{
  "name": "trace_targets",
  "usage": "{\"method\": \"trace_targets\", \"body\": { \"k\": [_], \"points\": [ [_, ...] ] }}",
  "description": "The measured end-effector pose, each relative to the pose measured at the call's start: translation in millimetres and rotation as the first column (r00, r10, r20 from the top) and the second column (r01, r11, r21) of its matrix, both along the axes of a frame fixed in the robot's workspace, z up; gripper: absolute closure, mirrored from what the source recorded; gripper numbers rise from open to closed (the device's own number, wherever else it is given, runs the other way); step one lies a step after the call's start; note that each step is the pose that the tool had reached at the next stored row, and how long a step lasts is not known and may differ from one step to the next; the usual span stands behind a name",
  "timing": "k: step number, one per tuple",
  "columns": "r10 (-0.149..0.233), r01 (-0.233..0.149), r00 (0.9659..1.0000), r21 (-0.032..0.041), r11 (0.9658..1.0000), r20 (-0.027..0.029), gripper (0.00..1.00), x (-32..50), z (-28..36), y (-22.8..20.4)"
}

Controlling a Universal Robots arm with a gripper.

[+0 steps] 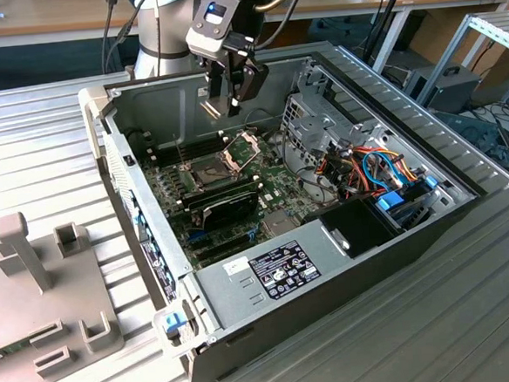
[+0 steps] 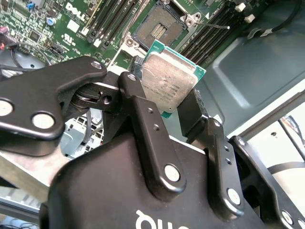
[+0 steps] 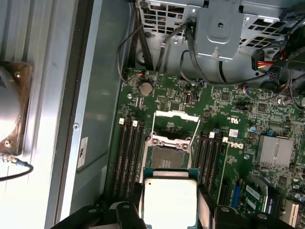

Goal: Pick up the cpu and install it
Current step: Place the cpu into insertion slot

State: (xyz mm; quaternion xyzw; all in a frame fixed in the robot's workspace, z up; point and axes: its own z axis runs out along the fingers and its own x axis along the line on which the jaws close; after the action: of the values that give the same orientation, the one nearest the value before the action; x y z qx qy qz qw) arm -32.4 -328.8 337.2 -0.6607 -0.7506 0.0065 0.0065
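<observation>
Gripping the cpu [image 2: 169,82] in the closed gripper [image 2: 166,95]: black fingers [image 2: 143,119] pressed against two opposite edges of the chip, with its flat face showing between them. Small and square. Dull silvery-grey metal lid, scuffed and smeared with pale residue (faint print on it too, left unread), seated on a green carrier board peeking out as a thin border at the corners. In the first wrist view, much brighter, the lid nearly white under the light, corners rounded, the green rim again visible around it. Held clear in the air, touching nothing but the fingers.

Beyond the fingertips and apart from the chip: the dark square socket [image 3: 167,155] on the green motherboard [image 3: 238,109], with its hinged metal frame [image 3: 175,115] swung open on the far side of the socket from the gripper. Flanking the socket on both sides, rows of long black memory slots [image 3: 131,157].

In the exterior view, hanging inside the open computer case [image 1: 117,157], above the board, with the socket lying below the fingertips and not touched by them.
</observation>
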Motion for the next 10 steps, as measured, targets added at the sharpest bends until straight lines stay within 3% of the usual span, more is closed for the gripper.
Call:
{"method": "trace_targets", "body": {
  "k": [3, 10],
  "points": [
    [-0.038, 0.038, 0.9993, 0.0000, 0.9993, 0.0000, 0.45, 0.0, 0.0, 0.0],
    [-0.044, 0.044, 0.9990, 0.0000, 0.9990, 0.0000, 0.45, 0.0, 0.0, 0.0]
  ]
}}
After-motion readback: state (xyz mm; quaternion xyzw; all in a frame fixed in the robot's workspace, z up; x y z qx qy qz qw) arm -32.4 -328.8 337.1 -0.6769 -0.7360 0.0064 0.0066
